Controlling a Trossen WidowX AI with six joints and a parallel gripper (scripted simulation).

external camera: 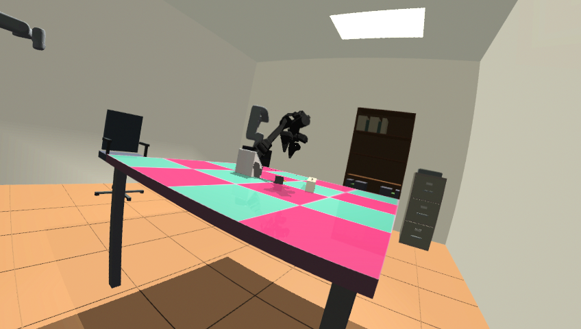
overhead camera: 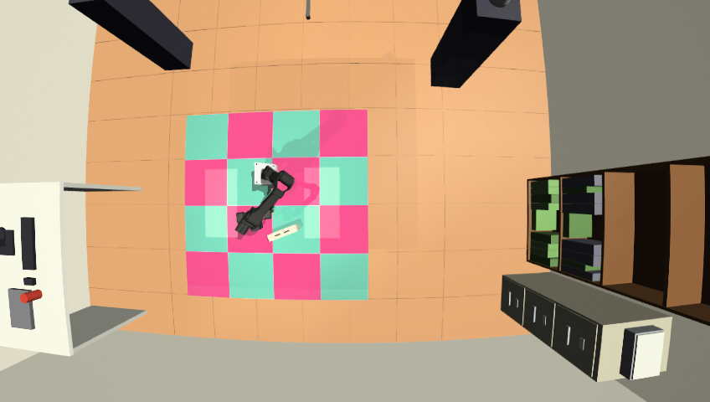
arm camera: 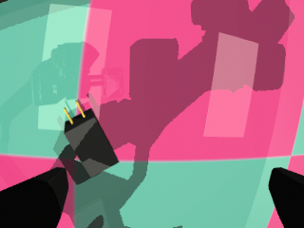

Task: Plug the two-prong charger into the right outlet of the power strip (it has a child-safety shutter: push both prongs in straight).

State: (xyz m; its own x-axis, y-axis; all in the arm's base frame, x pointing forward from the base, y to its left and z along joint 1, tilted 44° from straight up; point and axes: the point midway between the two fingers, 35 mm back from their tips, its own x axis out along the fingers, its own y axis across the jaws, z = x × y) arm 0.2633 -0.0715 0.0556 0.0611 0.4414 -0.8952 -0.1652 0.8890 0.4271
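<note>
The black charger (external camera: 279, 179) (arm camera: 90, 147) lies on the checkered table top. In the wrist view its two gold prongs point toward the upper left, and its body is left of centre, just above the left fingertip. In the top view the arm hides it. My gripper (external camera: 288, 153) (arm camera: 172, 181) is open and empty, with its fingers pointing down, high above the table and the charger. The cream power strip (overhead camera: 281, 233) (external camera: 310, 186) stands on the table, right of the arm's far end in the top view, with two dark outlets on top. It is not in the wrist view.
The white plate (overhead camera: 258, 179) is at the arm's base, and a pale block (external camera: 245, 162) shows there in the exterior view. The arm's shadow crosses the charger. The table edge (external camera: 244, 233), a chair (external camera: 121, 131) and a bookcase (external camera: 379, 147) are farther away.
</note>
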